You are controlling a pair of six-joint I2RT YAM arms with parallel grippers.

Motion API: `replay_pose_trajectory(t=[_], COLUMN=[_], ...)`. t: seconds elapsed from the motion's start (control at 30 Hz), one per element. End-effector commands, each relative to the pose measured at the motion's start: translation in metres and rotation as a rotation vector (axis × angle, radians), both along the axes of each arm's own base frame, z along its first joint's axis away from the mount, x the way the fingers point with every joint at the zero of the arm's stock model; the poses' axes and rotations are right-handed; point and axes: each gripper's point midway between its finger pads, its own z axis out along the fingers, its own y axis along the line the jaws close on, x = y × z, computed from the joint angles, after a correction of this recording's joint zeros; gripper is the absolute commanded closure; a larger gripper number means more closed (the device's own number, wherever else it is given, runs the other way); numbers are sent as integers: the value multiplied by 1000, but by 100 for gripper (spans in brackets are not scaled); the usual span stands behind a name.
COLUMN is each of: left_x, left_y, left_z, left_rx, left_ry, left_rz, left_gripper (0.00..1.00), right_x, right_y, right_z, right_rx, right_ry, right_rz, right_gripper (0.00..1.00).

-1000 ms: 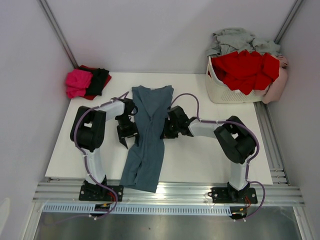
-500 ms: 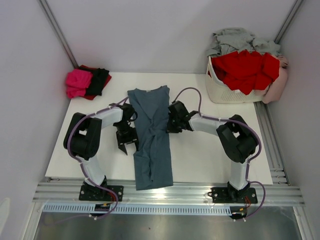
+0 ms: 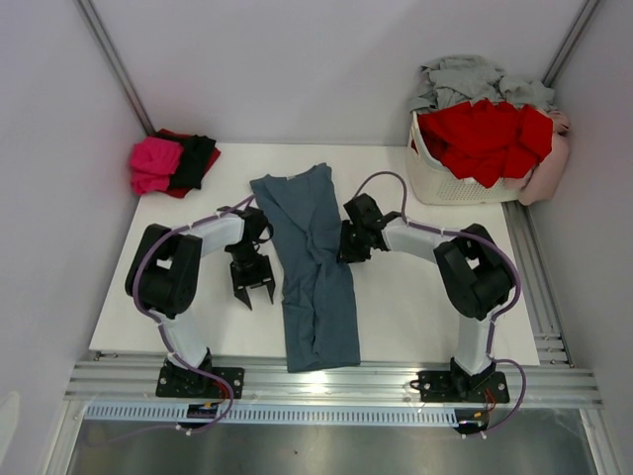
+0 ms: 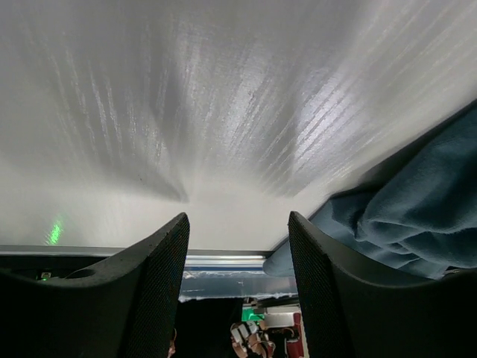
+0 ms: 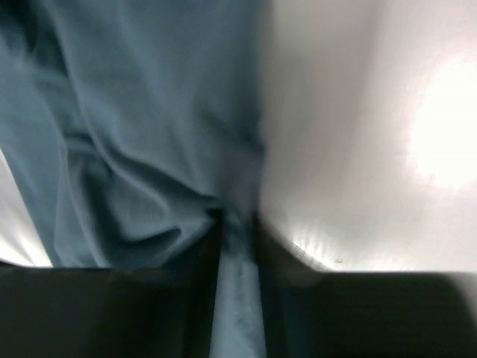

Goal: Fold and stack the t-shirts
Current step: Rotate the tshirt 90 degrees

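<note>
A slate blue-grey t-shirt (image 3: pixel 315 267) lies lengthwise down the middle of the table, folded into a long strip. Its lower end reaches the front edge. My right gripper (image 3: pixel 347 247) is starting to open at the shirt's right edge; in the right wrist view the cloth (image 5: pixel 149 134) is between the jaws (image 5: pixel 237 246). My left gripper (image 3: pixel 256 290) is open and empty just left of the shirt; in the left wrist view (image 4: pixel 238 246) the shirt's edge (image 4: pixel 417 209) shows at the right. Folded magenta-pink (image 3: pixel 155 163) and black (image 3: pixel 195 160) shirts lie at the back left.
A white lattice basket (image 3: pixel 450 178) stands at the back right, piled with red (image 3: pixel 485 134) and pale grey (image 3: pixel 475 79) shirts. Walls close in on the left, back and right. An aluminium rail (image 3: pixel 336 381) runs along the front edge.
The shirt's lower part has swung to the right and the strip has stayed about as wide. My right gripper has moved right and a little back with the cloth. My left gripper has stayed open and drawn toward the front.
</note>
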Motion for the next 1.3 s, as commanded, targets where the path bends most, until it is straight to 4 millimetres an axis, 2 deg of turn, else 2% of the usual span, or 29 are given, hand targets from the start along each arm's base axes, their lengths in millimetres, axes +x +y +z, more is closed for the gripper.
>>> replay_pose_trajectory(t=[0.0,0.07,0.1,0.13,0.17,0.23,0.27,0.33,0.37,0.4,0.43,0.47,0.5,0.53,0.57,0.6,0.67,0.7,0.77,0.8,0.9,1.03,1.1,1.13,1.17,1.27], left_x=[13,22,26,28,44,56,79,100,108,131,136,142,158,161,163,172,173,172,171,170,172,180,190,188,194,199], left_y=[-11,-12,-12,-10,-13,-11,-18,-26,-29,-38,-41,-40,-43,-42,-42,-44,-46,-46,-43,-42,-34,-34,-37,-36,-37,-40], left_z=[15,19,21,21,32,36,51,65,64,81,80,66,78,72,55,56,36,34,24,14,5,-1,4,-5,0,-2], left_rx=[-31,-32,-28,-15,-13,14,-7,-31,-38,-70,-80,-54,-55,-44,-27,-32,-35,-33,-32,-25,-5,-12,-21,-12,-14,-38], left_ry=[-58,-86,-97,-94,-134,-158,-223,-281,-285,-348,-341,-299,-323,-303,-255,-263,-208,-179,-138,-113,-76,-61,-75,-43,-58,-62], left_rz=[17,16,13,7,7,7,9,16,19,21,20,23,30,35,37,43,45,47,55,48,54,38,26,23,21,14], left_gripper=[40,40,40,40,40,40,40,39,39,38,39,39,39,39,39,39,40,40,40,40,40,40,40,41,41,42], right_x=[-9,-11,-12,-11,-12,-13,-15,-18,-22,-25,-27,-30,-32,-32,-36,-35,-29,-26,-20,-22,-33,-56,-67,-67,-70,-75], right_y=[21,25,25,26,26,26,25,25,25,26,26,26,26,29,29,29,27,28,34,42,58,70,68,68,67,63], right_z=[8,13,15,23,28,38,48,59,69,73,76,82,86,91,95,98,104,107,111,112,109,109,105,107,108,117], right_rx=[38,44,45,55,55,58,61,68,75,77,80,89,96,114,132,139,141,148,180,219,290,365,348,345,339,335], right_ry=[5,-8,-12,-29,-40,-61,-75,-92,-104,-111,-114,-122,-128,-145,-157,-176,-219,-239,-240,-211,-141,-72,-18,-14,-8,-7], right_rz=[85,109,115,117,125,132,141,152,160,168,170,174,177,183,190,194,189,200,208,237,279,318,337,345,361,375], right_gripper=[66,48,36,34,32,30,30,30,30,30,30,30,30,31,34,35,36,36,37,38,39,40,40,40,40,39])
